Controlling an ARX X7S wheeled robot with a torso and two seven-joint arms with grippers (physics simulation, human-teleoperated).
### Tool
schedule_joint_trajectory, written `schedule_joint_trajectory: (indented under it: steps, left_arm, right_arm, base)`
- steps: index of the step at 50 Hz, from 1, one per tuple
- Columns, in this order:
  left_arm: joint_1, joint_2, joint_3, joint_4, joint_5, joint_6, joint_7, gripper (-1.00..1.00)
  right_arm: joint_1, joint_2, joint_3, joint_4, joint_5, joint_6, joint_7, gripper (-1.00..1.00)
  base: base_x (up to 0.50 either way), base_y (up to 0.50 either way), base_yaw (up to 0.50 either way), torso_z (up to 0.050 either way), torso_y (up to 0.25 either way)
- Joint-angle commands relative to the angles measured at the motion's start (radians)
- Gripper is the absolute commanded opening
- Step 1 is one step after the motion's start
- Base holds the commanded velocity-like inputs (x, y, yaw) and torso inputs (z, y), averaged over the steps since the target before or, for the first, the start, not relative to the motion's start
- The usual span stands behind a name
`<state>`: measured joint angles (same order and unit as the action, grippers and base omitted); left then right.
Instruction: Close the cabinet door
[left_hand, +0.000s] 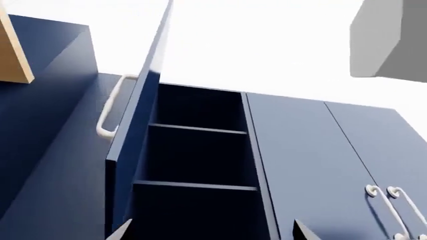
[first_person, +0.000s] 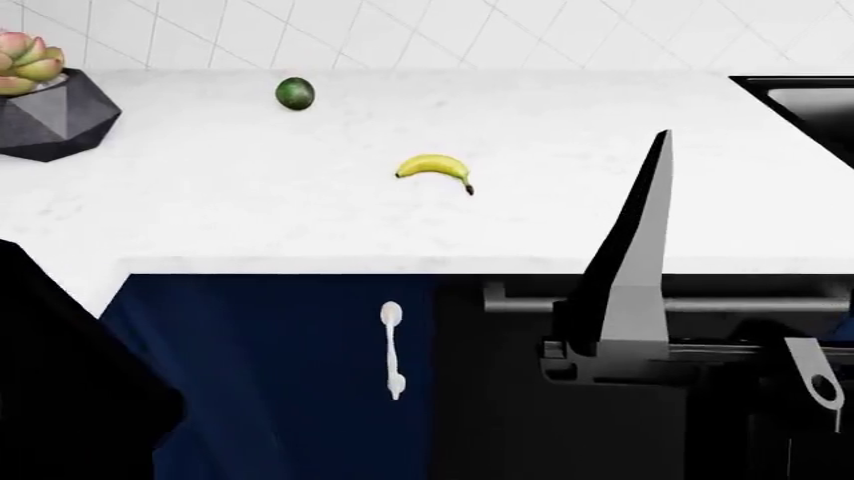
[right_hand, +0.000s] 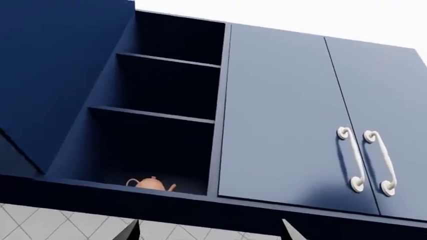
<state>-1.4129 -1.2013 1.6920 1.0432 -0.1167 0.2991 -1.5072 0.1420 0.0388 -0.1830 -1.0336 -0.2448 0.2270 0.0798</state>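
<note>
Door (left_hand: 137, 135) ajar, edge-on above left claw (left_hand: 212, 231).
Swung out over shelves (left_hand: 197, 186); left claw nearer, tips spread, empty; right claw (right_hand: 209, 231) likewise parted.

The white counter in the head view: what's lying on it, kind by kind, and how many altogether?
Curved yellow banana: 1
Round dark green avocado-like fruit: 1
Pink-green succulent in a faceted dark grey pot: 1
Total: 3, all on the white marble counter.
</note>
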Motion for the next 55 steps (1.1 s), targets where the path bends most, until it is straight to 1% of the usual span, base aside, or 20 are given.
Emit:
schedule_joint_trajectory:
  steps: [1, 12, 14, 15, 22, 50, 55]
  left_arm:
    - [-0.091, -0.037, 0.104, 0.004, 0.004, 0.014, -0.062, 1.0]
    - [-0.096, -0.033, 0.113, 0.004, 0.006, 0.012, -0.062, 1.0]
    - [-0.095, -0.033, 0.112, 0.004, 0.006, 0.011, -0.062, 1.0]
    - [-0.095, -0.034, 0.111, 0.004, 0.006, 0.013, -0.062, 1.0]
    - [-0.088, -0.034, 0.107, 0.004, 0.008, 0.012, -0.062, 1.0]
    - [-0.088, -0.032, 0.114, 0.004, 0.009, 0.008, -0.062, 1.0]
    - [-0.086, -0.03, 0.113, 0.004, 0.014, 0.011, -0.062, 1.0]
  right_arm:
    - [0.004, 0.013, -0.023, -0.004, -0.036, 0.024, 0.006, 1.0]
    - [0.002, 0.016, -0.022, -0.005, -0.027, 0.021, 0.012, 1.0]
    - [-0.002, 0.019, -0.019, -0.003, -0.019, -0.002, 0.019, 1.0]
    - [-0.005, 0.017, -0.01, -0.007, 0.004, -0.011, 0.021, 1.0]
    - [-0.009, 0.022, -0.01, -0.007, 0.009, -0.02, 0.017, 1.0]
    - [-0.011, 0.021, -0.012, -0.004, 0.014, -0.025, 0.016, 1.0]
    - [-0.009, 0.022, -0.009, -0.002, 0.021, -0.024, 0.024, 1.0]
  base:
    - [0.0, 0.5, 0.0, 0.0, 0.0]
    - [0.0, 0.5, 0.0, 0.0, 0.0]
    - [0.0, 0.45, 0.0, 0.0, 0.0]
    - [0.0, 0.0, 0.0, 0.0, 0.0]
    - [0.01, 0.0, 0.0, 0.0, 0.0]
    - [0.49, -0.04, 0.0, 0.0, 0.001]
    - [0.22, -0.02, 0.0, 0.0, 0.0]
